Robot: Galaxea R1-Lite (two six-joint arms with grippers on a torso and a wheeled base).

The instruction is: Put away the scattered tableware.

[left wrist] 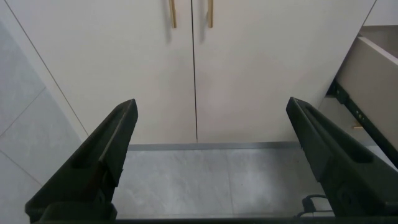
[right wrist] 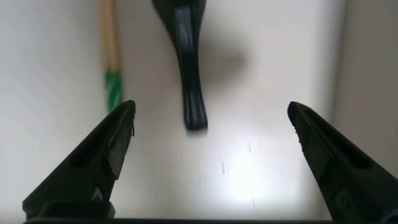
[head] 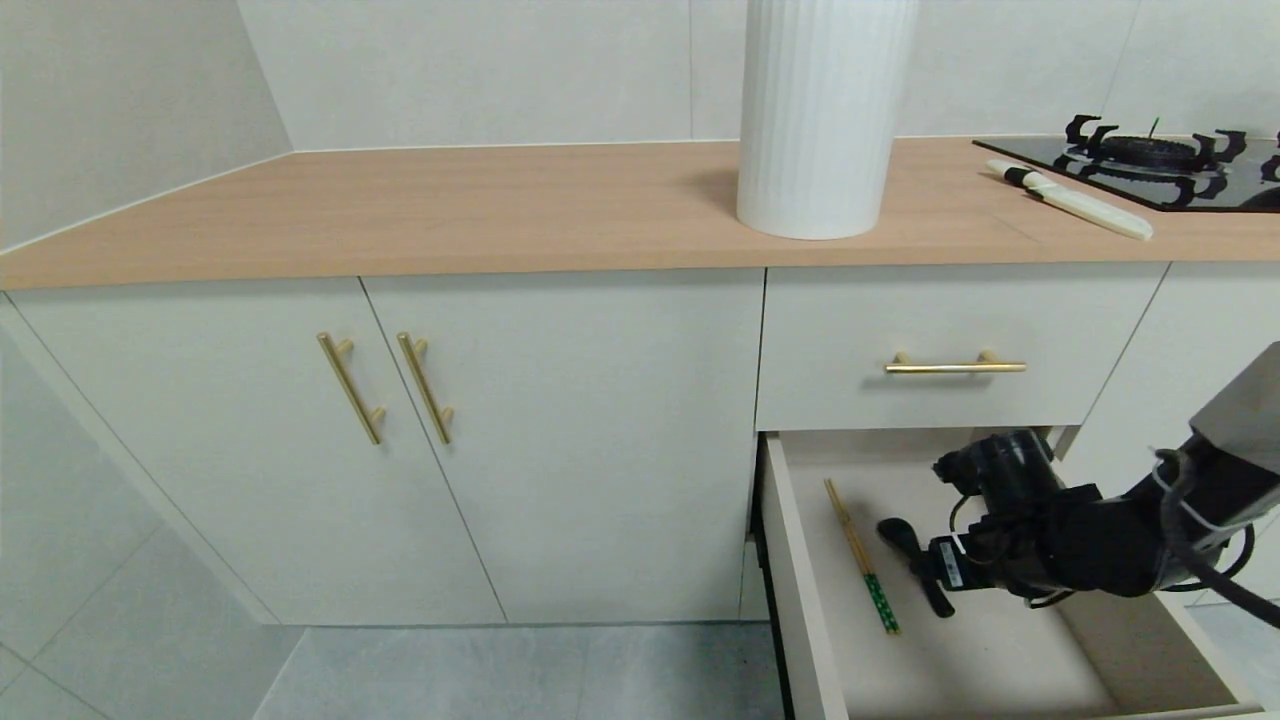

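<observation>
Stowing so far: chopsticks (head: 862,570) and black spoon (head: 912,565) lying flat on the floor of the open drawer (head: 790,560); side by side, near but apart; judged as two pieces put away
Left to do: pale knife (head: 1075,200) out on the countertop (head: 450,210), just beside the hob (head: 1150,165); likely the next piece to fetch; drawer to be pushed shut after that
Other item: tall white ribbed vessel (head: 820,120) upright on the countertop; probably not part of the job
Progress guess: past halfway, not finished
Right gripper (right wrist: 210,124): down inside the drawer, above the handle end of the spoon; fingers (right wrist: 93,168) spread wide; holding nothing; no contact with spoon or chopsticks as far as visible; spoon handle lined up between the two fingers but lower, resting on the drawer floor
Left gripper (left wrist: 211,106): low in front of the closed cabinet doors (left wrist: 186,74), over the floor tiles; spread wide, empty
Next-move note: knife thin and flat on the counter; judged easiest to pinch at the handle end
</observation>
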